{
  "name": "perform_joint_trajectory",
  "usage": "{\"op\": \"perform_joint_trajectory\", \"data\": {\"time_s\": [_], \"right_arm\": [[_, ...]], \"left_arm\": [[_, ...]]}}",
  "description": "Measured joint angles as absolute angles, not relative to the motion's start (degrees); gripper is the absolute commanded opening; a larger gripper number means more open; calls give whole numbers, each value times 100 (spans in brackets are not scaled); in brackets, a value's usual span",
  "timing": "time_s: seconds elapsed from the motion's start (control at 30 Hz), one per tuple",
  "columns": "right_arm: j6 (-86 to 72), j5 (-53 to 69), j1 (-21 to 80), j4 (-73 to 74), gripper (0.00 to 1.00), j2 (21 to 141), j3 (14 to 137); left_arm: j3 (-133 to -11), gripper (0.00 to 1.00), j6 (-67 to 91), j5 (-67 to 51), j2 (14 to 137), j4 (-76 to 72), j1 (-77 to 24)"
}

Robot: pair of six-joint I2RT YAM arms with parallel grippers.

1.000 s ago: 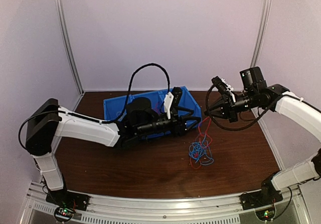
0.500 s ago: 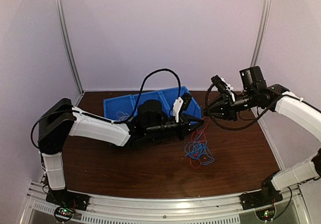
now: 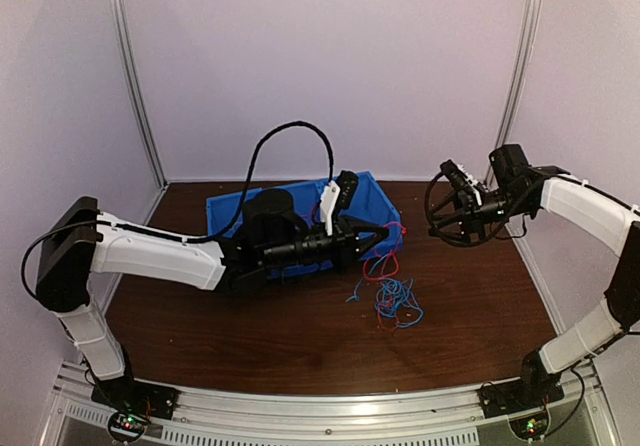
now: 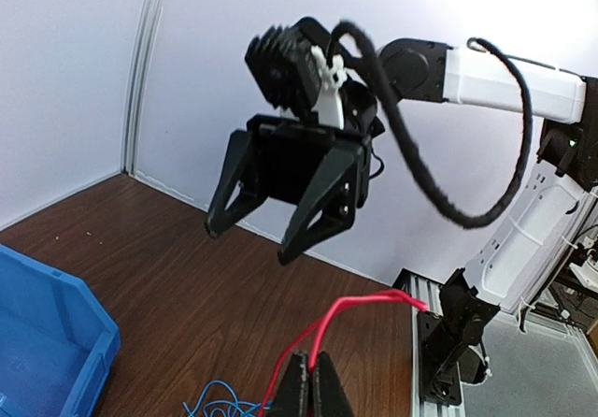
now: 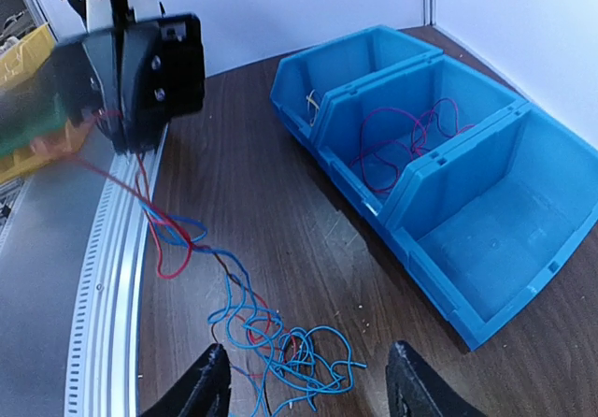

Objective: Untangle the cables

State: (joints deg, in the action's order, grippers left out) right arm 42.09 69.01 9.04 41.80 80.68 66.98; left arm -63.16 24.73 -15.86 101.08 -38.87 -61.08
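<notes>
While shut on cable (image 4: 360, 303), end effector (image 4: 309, 363)

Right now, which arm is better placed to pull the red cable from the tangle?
Left: the left pincer is shut on the red cable; the right pincer hangs open, apart from the tangle.

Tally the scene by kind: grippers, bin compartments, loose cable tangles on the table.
Grippers: 2 (left gripper shut on a red cable; right gripper open)
Blue bin compartments: 3
Loose cable tangle, red and blue: 1
Total: 6
</notes>
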Motion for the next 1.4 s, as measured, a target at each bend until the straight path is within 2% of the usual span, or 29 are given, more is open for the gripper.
{"op": "perform_joint_trajectory", "data": {"time_s": [0.23, 0.5, 0.77, 0.83, 0.97, 1.03, 1.1, 1.4], "right_arm": [[4875, 6386, 1404, 4244, 68, 8576, 6097], [4807, 5990, 2224, 3780, 69, 9142, 5999], [4464, 5946, 2342, 3262, 72, 9824, 6001], [4447, 5953, 2447, 3223, 63, 9946, 6001], [4311, 6031, 2641, 3140, 37, 10149, 6003], [4311, 6097, 2672, 3153, 16, 10235, 6034], [4268, 6173, 2672, 3148, 2, 10311, 6080], [4250, 6082, 2392, 3301, 0, 10344, 6090]], "left_arm": [[-6128, 0, 2449, -1420, 9891, -3839, -6108], [-6093, 0, 2438, -1264, 9883, -3752, -6108], [-5885, 0, 2436, -1116, 9745, -3765, -6108], [-5804, 0, 2436, -1076, 9688, -3776, -6108], [-5686, 0, 2434, -1009, 9614, -3800, -6108], [-5649, 0, 2436, -980, 9601, -3811, -6108], [-5614, 0, 2434, -954, 9598, -3828, -6108], [-5507, 0, 2117, -681, 9028, -3400, -6108]]}}
